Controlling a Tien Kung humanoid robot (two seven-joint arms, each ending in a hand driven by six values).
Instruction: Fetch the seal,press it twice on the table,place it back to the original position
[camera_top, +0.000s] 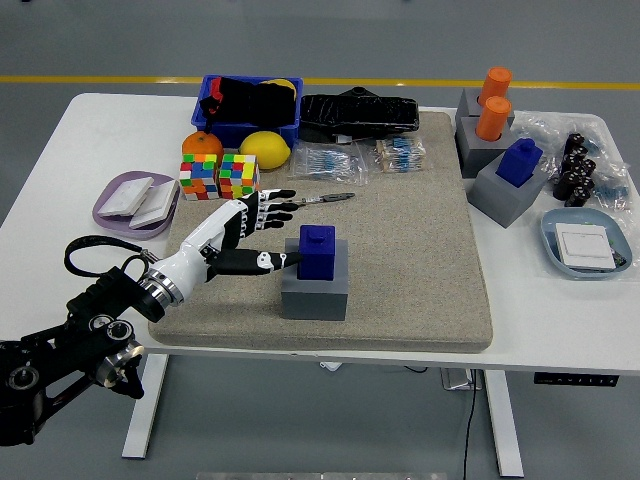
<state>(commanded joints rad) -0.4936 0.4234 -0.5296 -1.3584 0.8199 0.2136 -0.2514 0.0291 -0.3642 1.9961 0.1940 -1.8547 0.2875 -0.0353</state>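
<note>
The seal, a blue block with a small knob on top, sat upright in its grey holder near the front middle of the tan mat that covered the centre of the white counter. The left hand reached in over the mat from the lower left, fingers spread and holding nothing; its thumb tip lay just beside the seal's left face, whether touching could not be told, and the four fingers pointed right, behind and to the left of the seal, toward a pen lying on the mat.

Behind the hand stood two colour cubes side by side, with an orange and a lemon further back, in front of a blue bin holding dark items. A lilac tray with white pads lay at the left of the counter. Along the mat's far edge were a black bag and several clear packets.

At the right, well apart from the hand, a second blue seal sat in another grey holder, and two orange cylinders stood in a darker grey block behind it. Small black parts on clear wrapping lay near the right edge, and a light blue dish with a white square inside sat in front of them.
</note>
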